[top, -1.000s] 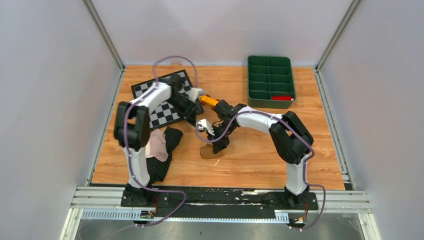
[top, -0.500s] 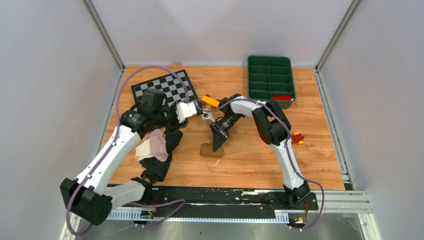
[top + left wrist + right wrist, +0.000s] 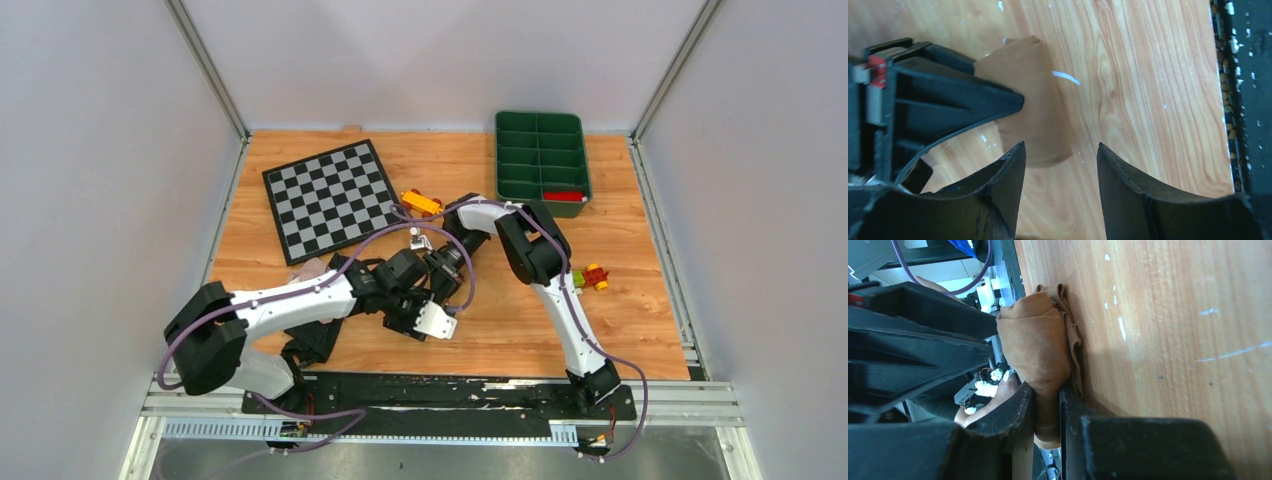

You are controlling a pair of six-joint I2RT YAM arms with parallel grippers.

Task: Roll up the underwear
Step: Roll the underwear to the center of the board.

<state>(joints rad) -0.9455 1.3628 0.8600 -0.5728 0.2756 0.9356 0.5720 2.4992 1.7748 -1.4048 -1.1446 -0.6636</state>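
The tan-brown underwear (image 3: 1038,340) lies rolled up on the wood table, and my right gripper (image 3: 1047,400) is shut on its near end. In the left wrist view the same tan roll (image 3: 1035,120) sits just ahead of my left gripper (image 3: 1060,155), which is open with only bare wood between its fingers; a right finger (image 3: 958,107) reaches the roll from the left. From above, both grippers meet mid-table, left gripper (image 3: 418,303) and right gripper (image 3: 441,283), covering the roll. The black underwear (image 3: 318,340) and the pale pink one (image 3: 311,268) lie under the left arm.
A checkerboard mat (image 3: 330,198) lies at the back left. A green compartment tray (image 3: 520,165) stands at the back right with a red piece in it. An orange toy block (image 3: 420,202) and a small red-yellow toy (image 3: 592,276) sit on the wood.
The left arm swung from the checkerboard mat down and across to the tan roll, its jaws widening. The right gripper stayed shut on the roll.
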